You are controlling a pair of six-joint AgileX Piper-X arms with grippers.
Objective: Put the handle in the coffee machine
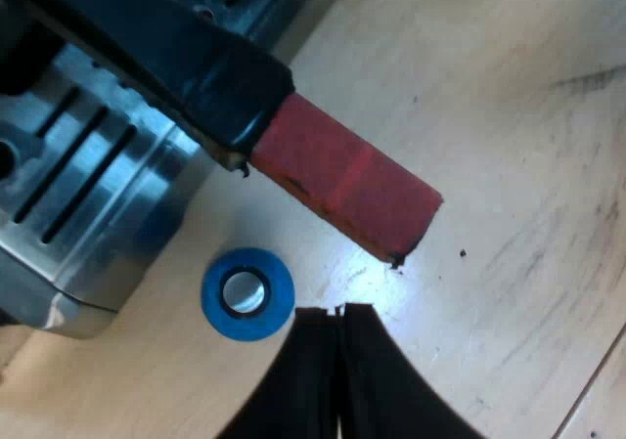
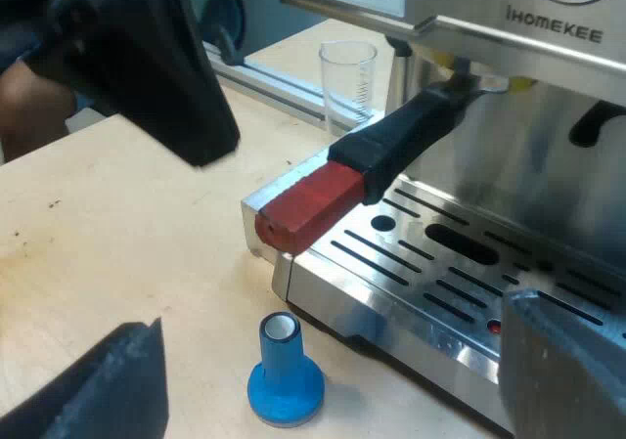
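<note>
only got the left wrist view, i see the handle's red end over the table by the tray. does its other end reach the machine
observer: yes, the handle runs up to the machine, and its metal end sits up under the machine's front.
operator: is the right arm holding it
observer: no, the right gripper is open, low by the blue tamper, not touching the handle.
operator: anything behind it
observer: a measuring glass stands on the table beyond the handle.
</note>
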